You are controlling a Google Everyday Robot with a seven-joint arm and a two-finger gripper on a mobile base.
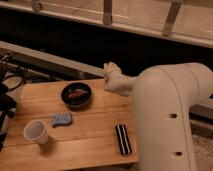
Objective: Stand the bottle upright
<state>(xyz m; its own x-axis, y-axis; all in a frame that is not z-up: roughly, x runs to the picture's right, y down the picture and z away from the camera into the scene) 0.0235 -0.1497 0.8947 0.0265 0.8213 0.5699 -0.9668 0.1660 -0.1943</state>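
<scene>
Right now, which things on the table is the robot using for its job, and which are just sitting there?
For the job:
- gripper, above the table's far edge
- no bottle is visible here; it may be hidden

Just lying about:
- black bowl with something reddish inside
- white cup
- blue sponge
- black striped bar
- wooden table

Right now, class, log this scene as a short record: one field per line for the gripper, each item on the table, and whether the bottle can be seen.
gripper: above the table's far edge
table: wooden
bowl: dark, something reddish inside
cup: white, upright, near left
sponge: blue, between bowl and cup
black bar: flat, near right
bottle: not visible
</scene>
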